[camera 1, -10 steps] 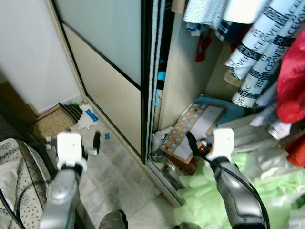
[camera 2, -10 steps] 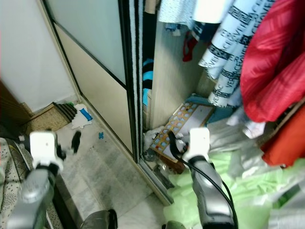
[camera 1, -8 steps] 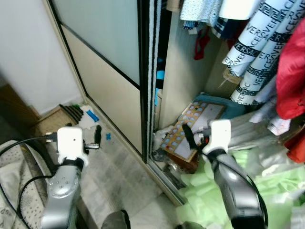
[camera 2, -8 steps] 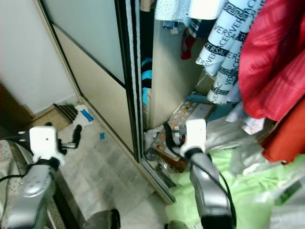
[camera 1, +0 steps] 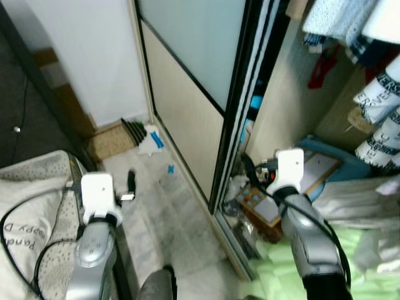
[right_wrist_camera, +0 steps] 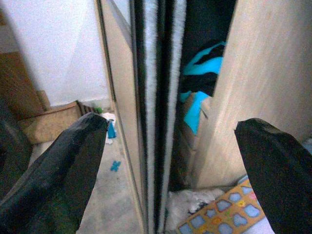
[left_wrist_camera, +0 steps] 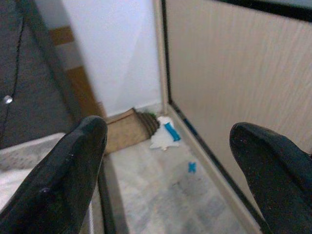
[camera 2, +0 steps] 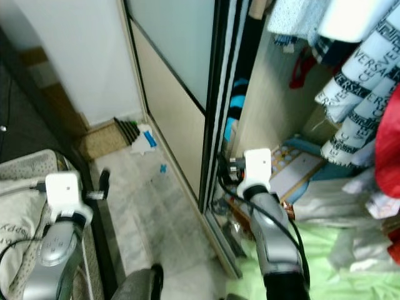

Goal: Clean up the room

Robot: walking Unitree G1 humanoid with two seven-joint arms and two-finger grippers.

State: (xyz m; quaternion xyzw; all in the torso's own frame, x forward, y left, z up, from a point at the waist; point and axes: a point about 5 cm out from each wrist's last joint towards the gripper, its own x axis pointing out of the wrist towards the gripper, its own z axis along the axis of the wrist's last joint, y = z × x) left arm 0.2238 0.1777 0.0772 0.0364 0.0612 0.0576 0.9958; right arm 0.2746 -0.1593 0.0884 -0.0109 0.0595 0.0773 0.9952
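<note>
A home bedroom: sliding-door wardrobe (camera 1: 194, 81) with hanging clothes (camera 2: 350, 56), bedding (camera 1: 31, 206) beside it.

Both silver arms are raised forward at about the same height. The left gripper (left_wrist_camera: 165, 161) is held with its jaws spread wide apart and nothing between them. The right gripper (right_wrist_camera: 170, 161) is likewise held with its jaws wide apart and empty.
</note>
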